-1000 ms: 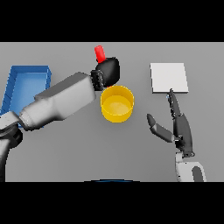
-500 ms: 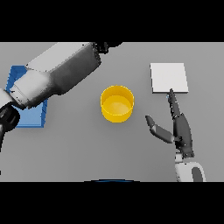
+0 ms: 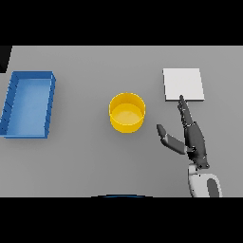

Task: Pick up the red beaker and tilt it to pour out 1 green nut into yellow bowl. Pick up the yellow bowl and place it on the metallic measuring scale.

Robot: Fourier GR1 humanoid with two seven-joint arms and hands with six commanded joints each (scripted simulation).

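The yellow bowl (image 3: 126, 112) stands upright in the middle of the table, and only yellow shows inside it. To its right, further back, lies the pale square measuring scale (image 3: 183, 84). My right hand (image 3: 193, 138) hovers right of the bowl, open, with straight fingers reaching toward the scale's near edge and the thumb spread toward the bowl. It holds nothing. Neither the red beaker nor my left hand shows in the head view.
A blue rectangular tray (image 3: 28, 103) lies at the table's left side. A small dark patch (image 3: 4, 58) sits at the far left edge, and I cannot tell what it is.
My left arm, which held the red beaker above the bowl, has swung up and to the left and left the view with it. The right hand has barely moved.
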